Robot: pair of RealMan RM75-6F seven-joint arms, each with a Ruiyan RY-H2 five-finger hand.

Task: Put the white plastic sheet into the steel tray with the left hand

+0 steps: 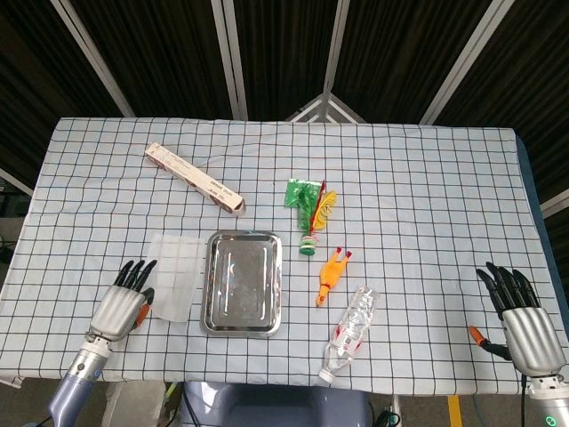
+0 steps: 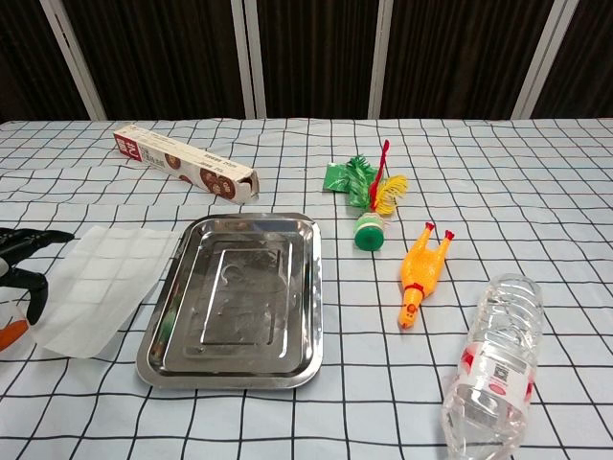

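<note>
The white plastic sheet (image 1: 175, 275) (image 2: 103, 285) lies flat on the checked cloth, just left of the steel tray (image 1: 212, 285) (image 2: 308, 287). Nothing is in the tray. My left hand (image 1: 124, 298) (image 2: 27, 273) sits at the sheet's left edge with its thumb and index finger closing together. The dark fingertips (image 2: 38, 287) overlap that edge, and I see no firm hold on it. My right hand (image 1: 521, 318) rests near the table's front right corner, fingers apart and holding nothing. The chest view does not show it.
A long cardboard box (image 1: 194, 178) (image 2: 185, 168) lies behind the tray. Right of the tray are a green feather toy (image 1: 308, 209) (image 2: 370, 196), an orange rubber chicken (image 1: 331, 276) (image 2: 420, 273) and a clear plastic bottle (image 1: 353, 331) (image 2: 493, 369) lying on its side.
</note>
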